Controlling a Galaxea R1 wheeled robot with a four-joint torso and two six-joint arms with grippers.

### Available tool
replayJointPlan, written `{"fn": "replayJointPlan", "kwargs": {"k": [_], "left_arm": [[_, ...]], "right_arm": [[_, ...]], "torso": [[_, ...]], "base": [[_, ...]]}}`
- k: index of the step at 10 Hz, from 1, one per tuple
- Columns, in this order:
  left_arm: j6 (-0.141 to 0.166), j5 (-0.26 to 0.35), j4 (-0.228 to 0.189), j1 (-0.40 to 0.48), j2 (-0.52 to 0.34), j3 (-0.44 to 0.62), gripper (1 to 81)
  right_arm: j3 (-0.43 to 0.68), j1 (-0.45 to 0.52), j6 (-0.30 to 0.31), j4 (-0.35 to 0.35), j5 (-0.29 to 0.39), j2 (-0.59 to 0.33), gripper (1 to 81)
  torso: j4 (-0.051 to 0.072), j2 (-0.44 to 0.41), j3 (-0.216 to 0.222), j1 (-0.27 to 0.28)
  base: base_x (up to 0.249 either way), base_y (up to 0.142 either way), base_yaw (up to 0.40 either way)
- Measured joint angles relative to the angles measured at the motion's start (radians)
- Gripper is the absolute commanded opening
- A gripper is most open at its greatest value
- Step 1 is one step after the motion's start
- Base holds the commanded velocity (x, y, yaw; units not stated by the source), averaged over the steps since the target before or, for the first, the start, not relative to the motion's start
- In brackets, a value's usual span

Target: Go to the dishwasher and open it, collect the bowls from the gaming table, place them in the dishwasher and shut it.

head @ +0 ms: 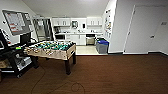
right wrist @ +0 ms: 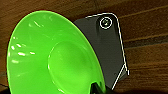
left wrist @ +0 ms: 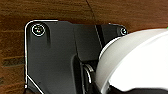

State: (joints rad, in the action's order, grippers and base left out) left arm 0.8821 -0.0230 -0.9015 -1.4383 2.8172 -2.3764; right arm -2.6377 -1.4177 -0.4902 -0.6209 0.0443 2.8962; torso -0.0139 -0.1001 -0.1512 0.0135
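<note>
Bowls fill both wrist views: a green bowl (right wrist: 53, 57), tilted with its hollow toward the right wrist camera above brown floor (right wrist: 140, 32), and a white bowl (left wrist: 135, 60) near the left wrist. Whether either claw is clenched cannot be told. Far ahead stands the dishwasher (head: 90, 39), past the foosball table (head: 52, 50).

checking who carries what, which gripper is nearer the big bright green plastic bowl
Right. The big bright green plastic bowl sits large right at the right wrist; at the left wrist sits a white plastic bowl instead.
</note>
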Motion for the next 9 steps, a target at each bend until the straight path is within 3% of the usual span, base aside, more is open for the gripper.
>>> {"fn": "replayJointPlan", "kwargs": {"k": [2,9], "left_arm": [[0.000,-0.002,0.000,0.000,0.000,0.000,1.0],[0.000,-0.003,0.000,0.000,0.000,0.000,1.0]], "right_arm": [[0.000,-0.006,0.001,0.001,0.004,0.005,1.0],[0.000,-0.003,0.000,0.001,0.003,0.005,1.0]], "torso": [[0.000,0.000,0.000,0.000],[0.000,0.000,0.000,0.000]], "base": [[0.132,-0.073,0.000],[0.105,0.000,0.000]]}}
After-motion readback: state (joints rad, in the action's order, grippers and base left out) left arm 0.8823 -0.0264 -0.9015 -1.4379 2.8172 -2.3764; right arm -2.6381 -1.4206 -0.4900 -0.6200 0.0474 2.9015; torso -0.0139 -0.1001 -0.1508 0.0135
